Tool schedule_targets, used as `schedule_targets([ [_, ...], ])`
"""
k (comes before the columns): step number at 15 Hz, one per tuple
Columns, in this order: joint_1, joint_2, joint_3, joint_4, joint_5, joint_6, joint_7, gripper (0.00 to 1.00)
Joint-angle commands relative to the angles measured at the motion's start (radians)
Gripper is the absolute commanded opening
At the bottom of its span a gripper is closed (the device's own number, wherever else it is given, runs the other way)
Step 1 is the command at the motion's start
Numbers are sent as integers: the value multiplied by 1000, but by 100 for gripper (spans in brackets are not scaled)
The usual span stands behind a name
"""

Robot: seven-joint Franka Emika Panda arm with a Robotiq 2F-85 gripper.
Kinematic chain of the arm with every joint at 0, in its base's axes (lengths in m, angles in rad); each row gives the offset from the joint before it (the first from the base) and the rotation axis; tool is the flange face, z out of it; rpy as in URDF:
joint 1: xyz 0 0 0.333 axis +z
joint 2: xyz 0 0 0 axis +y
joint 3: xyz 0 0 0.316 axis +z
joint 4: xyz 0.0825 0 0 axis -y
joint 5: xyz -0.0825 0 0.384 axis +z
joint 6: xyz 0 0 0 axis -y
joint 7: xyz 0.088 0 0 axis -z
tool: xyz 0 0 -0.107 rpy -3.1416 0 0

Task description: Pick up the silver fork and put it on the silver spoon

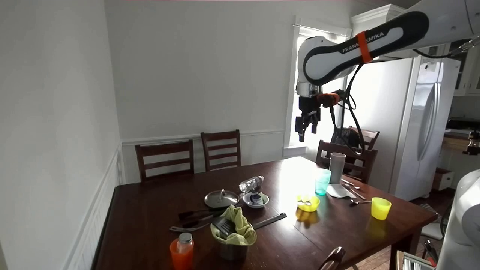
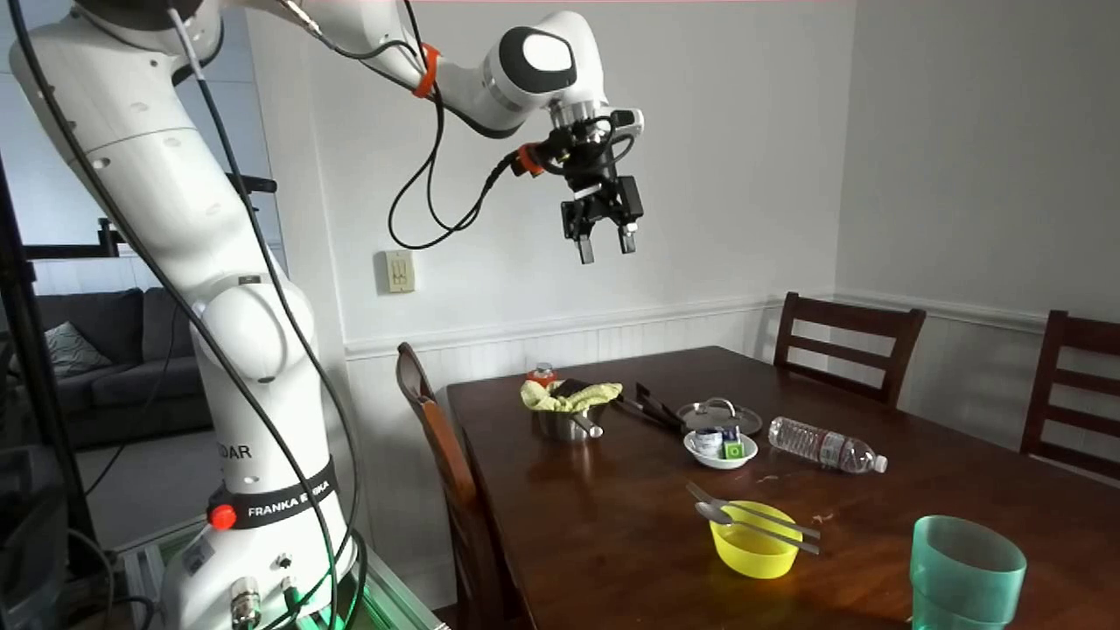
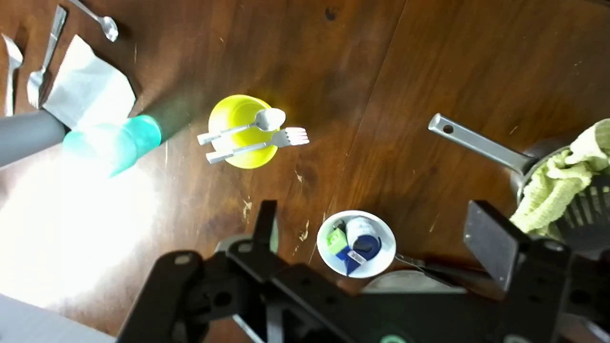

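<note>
A silver fork and a silver spoon lie side by side, apart, across the rim of a yellow bowl in the wrist view. The fork, spoon and bowl also show in an exterior view. A second fork and another spoon lie by a white napkin. My gripper is open and empty, high above the table; it also shows in both exterior views. In the wrist view the yellow bowl is ahead and left of the fingers.
A white bowl with small packages is below the fingers. A teal cup, grey tumbler, yellow cup, plastic bottle, pot with a green cloth, lid and orange cup stand on the table.
</note>
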Motion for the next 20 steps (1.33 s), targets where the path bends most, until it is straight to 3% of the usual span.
schedule_targets([
  [1,-38,124,-95,29,52,25,-12,100],
  [4,-64,212,-163,22,100,111,-41,100],
  [8,-92,348,-219,33,262,261,-99,100],
  [12,-120,473,-219,52,444,396,-184,100],
  [15,-154,578,-200,103,542,422,-246,100],
  [16,-166,614,-193,129,548,399,-262,100],
  [17,-150,536,-192,61,492,419,-208,100],
  [20,-170,605,-181,103,507,420,-226,100],
])
